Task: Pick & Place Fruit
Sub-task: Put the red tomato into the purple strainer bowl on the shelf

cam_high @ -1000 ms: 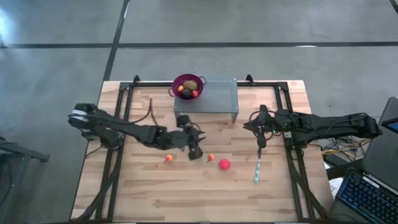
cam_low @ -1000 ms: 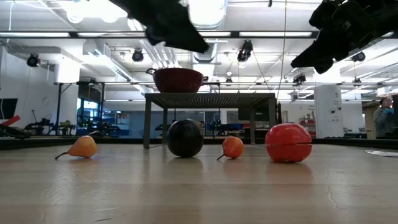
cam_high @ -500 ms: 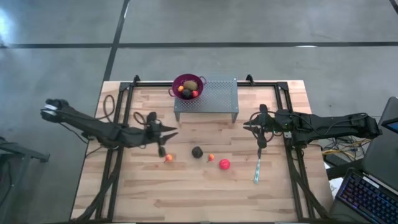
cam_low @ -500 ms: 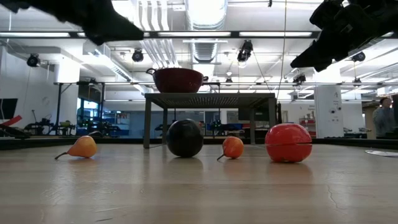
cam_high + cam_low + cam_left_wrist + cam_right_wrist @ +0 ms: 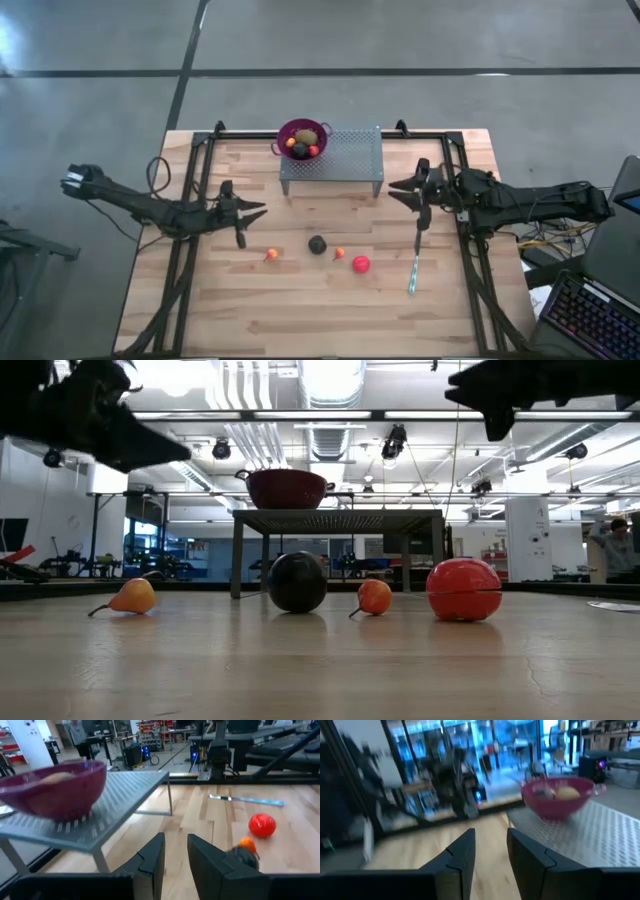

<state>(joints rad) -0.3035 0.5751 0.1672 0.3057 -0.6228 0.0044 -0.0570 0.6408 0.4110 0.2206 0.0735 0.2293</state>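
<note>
Four pieces of fruit lie loose on the table [image 5: 300, 310] in front of the mesh stand [image 5: 345, 160]: a dark ball [image 5: 317, 244], a red ball [image 5: 361, 264], and two small orange ones [image 5: 271, 255] [image 5: 339, 253]. The purple bowl [image 5: 302, 137] on the stand's corner already holds several pieces, so I'd call the job roughly half done. A teal stick [image 5: 414, 270] lies right of the red ball. The left gripper [image 5: 240, 215] hovers left of the stand, fingers [image 5: 150, 860] narrowly parted, gripping nothing. The right gripper [image 5: 418, 190] hangs right of the stand, slightly parted, also empty.
</note>
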